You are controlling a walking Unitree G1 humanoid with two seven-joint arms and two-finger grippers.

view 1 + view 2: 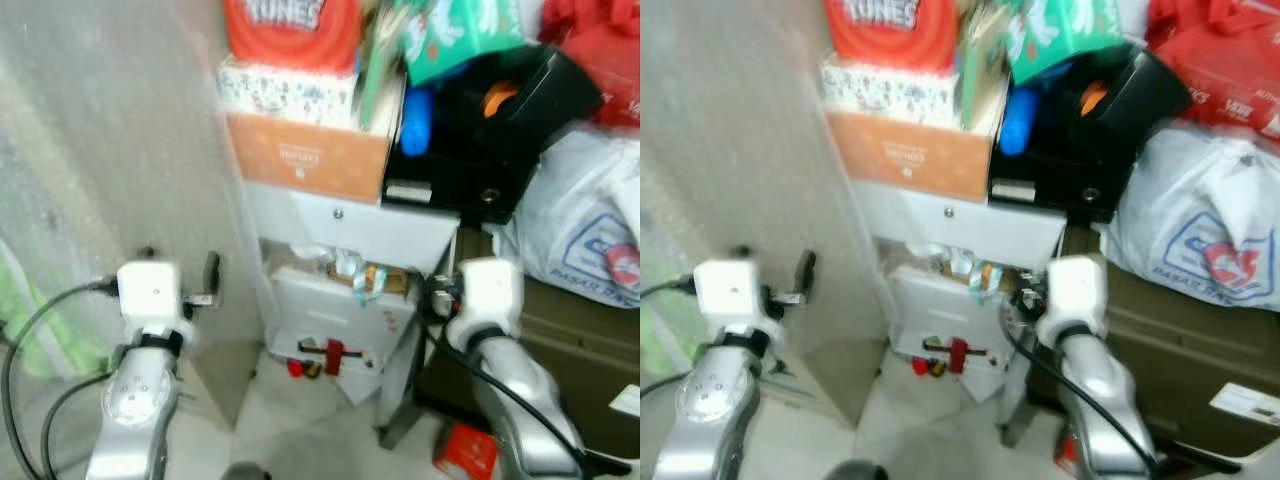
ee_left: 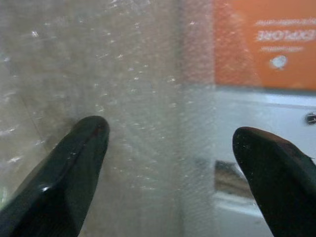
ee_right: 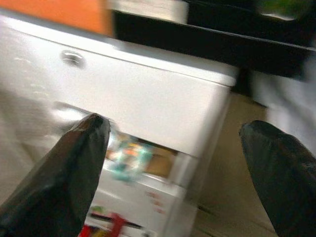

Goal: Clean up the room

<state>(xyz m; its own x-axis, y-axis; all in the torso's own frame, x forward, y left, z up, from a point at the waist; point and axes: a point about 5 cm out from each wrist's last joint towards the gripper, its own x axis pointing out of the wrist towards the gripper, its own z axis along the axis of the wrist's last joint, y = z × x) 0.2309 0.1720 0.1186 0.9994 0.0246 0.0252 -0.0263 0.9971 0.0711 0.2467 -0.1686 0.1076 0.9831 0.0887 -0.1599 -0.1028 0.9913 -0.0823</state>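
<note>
A tall panel wrapped in bubble film point(image 1: 110, 150) stands at the robot's left. Beside it is a white drawer cabinet point(image 1: 365, 230) with clutter piled on top — an orange box point(image 1: 305, 155), a black case point(image 1: 480, 150). A white plastic bag point(image 1: 585, 225) lies to the right. The lower compartment holds packets, with small red things point(image 1: 325, 357) on the floor below. The left gripper point(image 2: 170, 163) faces the panel, fingers released; the right gripper point(image 3: 173, 168) faces the cabinet, fingers also apart — nothing is held.
</note>
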